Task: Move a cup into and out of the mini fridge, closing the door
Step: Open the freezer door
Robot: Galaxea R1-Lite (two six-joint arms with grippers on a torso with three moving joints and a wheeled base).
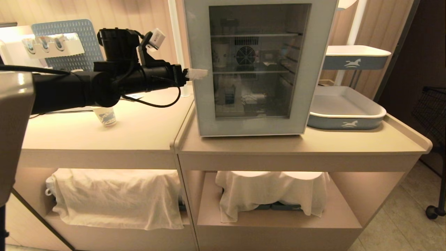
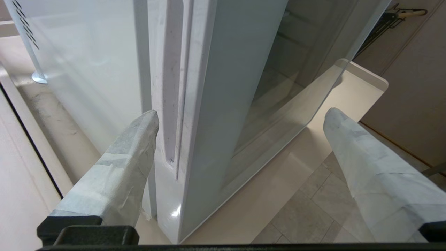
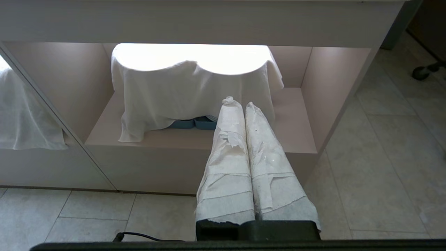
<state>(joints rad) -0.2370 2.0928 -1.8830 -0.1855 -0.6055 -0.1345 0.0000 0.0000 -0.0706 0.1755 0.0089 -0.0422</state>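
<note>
A small drinks corner, like in a cafe: a mini fridge (image 1: pixel 258 66) on a counter (image 1: pixel 139 136), paper cup (image 1: pixel 106 116), serving trays (image 1: pixel 345 111).

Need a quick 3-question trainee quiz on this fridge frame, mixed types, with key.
1. True or false: the door of the fridge is shut.
2. Which gripper is at the fridge's door edge? A) left gripper B) right gripper
3. Fill in: the cup stands on the counter under the left ____.

Key: 1 true; 2 A, open, fingers either side of the door's edge, while the right one hangs shut before the lower shelf; 3 arm.
</note>
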